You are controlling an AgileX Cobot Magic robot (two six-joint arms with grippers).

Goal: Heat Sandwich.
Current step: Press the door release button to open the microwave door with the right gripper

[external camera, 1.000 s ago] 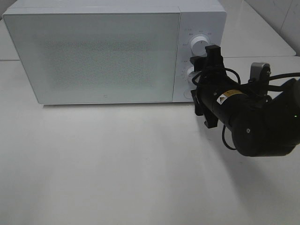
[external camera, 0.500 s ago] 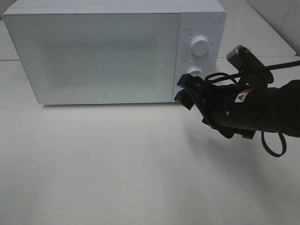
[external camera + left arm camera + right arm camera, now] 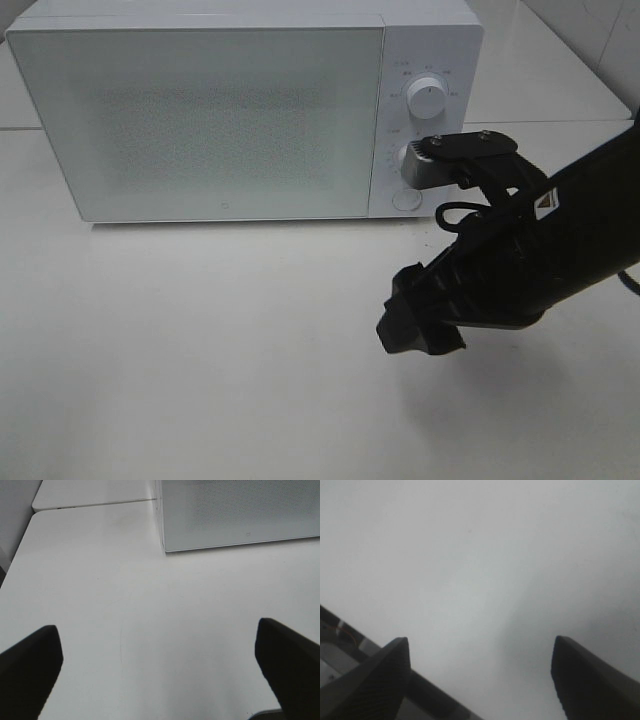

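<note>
Plainly, the left claw [image 3: 157, 627] gapes wide, empty, above the table [image 3: 200, 350]. The shut microwave [image 3: 200, 120] bears dial markings [image 3: 403, 68] (too small to read). The right claw [image 3: 418, 322] is spread, gripping nothing; its arm's yellow label [image 3: 546, 203] is illegible. Where the sandwich lies cannot be told.

The microwave [image 3: 430, 45] has a smooth white casing with a soft satin sheen; whether it is plastic or painted metal cannot be told. Its door [image 3: 200, 120] is a pale panel with a fine, speckled, frosted look. The upper knob [image 3: 427, 98] looks like smooth white plastic. The counter [image 3: 200, 350] is smooth, white and faintly glossy. The right arm [image 3: 540, 250] is matt black, and the left fingers [image 3: 30, 672] and right fingers [image 3: 375, 680] are dark and matt.
</note>
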